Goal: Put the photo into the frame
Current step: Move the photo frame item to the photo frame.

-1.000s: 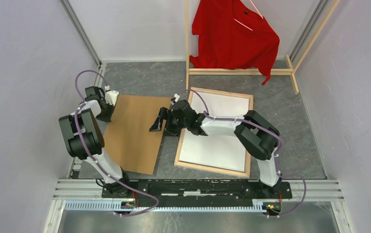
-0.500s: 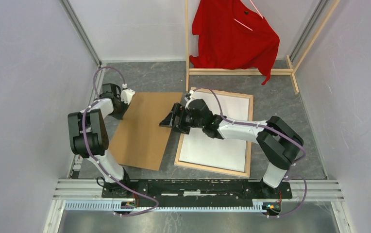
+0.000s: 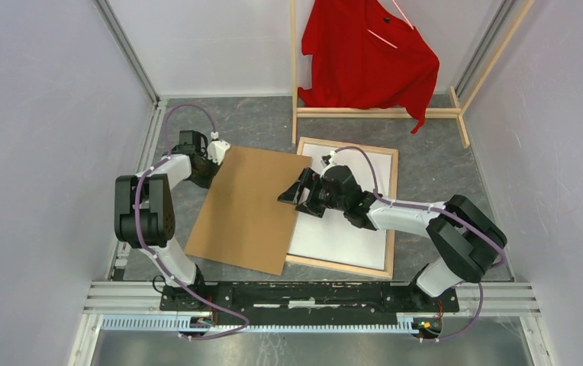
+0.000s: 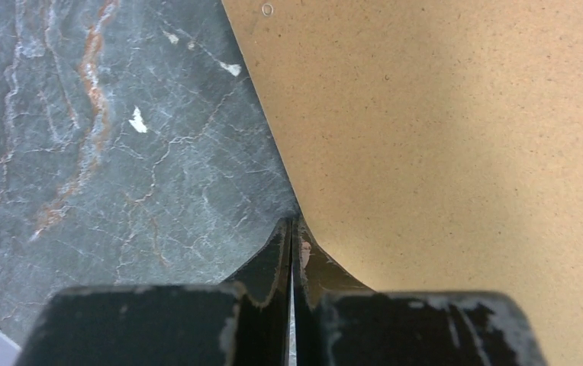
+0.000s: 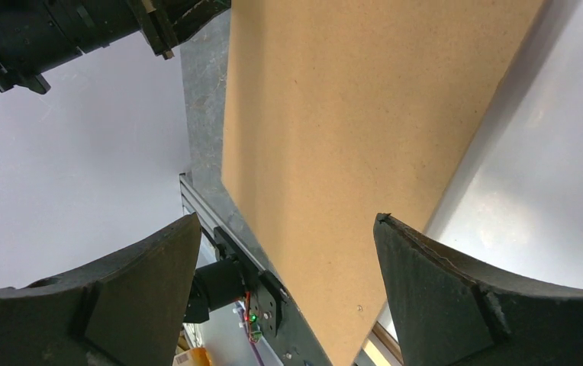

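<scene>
While the left gripper (image 4: 291, 226) has its jaws pressed together on the left edge of the flat brown rectangular fibreboard panel (image 3: 246, 206), the right gripper (image 3: 294, 191) stands wide open astride the panel's right edge. This edge overlaps the left border of the bare-wood rectangular frame (image 3: 334, 266), which lies flat on the grey marbled tabletop (image 4: 120, 152). The thin rectangular photo (image 3: 349, 240) rests inside the frame, white side up.

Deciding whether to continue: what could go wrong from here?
The left gripper pinches only an edge of the backing board while the right gripper is open, so the board could pivot or slip. Its right edge overlaps the left rim of the frame and could snag there or scuff the white sheet inside.
</scene>
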Robot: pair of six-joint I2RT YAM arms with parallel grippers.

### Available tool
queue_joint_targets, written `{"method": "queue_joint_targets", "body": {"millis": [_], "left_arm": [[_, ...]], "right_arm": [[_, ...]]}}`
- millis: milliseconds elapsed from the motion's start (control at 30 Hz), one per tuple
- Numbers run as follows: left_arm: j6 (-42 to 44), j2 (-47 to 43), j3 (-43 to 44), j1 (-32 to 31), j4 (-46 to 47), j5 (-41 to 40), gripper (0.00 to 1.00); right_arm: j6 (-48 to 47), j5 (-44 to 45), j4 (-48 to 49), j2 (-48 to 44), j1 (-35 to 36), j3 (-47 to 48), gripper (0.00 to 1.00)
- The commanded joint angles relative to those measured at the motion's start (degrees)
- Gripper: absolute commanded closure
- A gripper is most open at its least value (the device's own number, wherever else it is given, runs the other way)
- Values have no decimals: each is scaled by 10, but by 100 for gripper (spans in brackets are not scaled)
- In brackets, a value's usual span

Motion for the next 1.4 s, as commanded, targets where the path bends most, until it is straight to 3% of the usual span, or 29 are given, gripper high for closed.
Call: {"method": "queue_joint_targets", "body": {"millis": [0,367,633,1367], "left_arm": [[-42,41,-48,-12,-116,61,97],[-34,24,0,12,-152,52,97],[-50,27,11,33,-125,0,96],[-63,64,-7,3,-99,18,95]], "right_arm": [[-17,-8,22,-19,-9,-3,10],[-132,35,-151,-53,-14,34,11],[-124,24,-131,-50,-14,-2,19],[-90,-19,-53,26,-13,-11,35]]}}
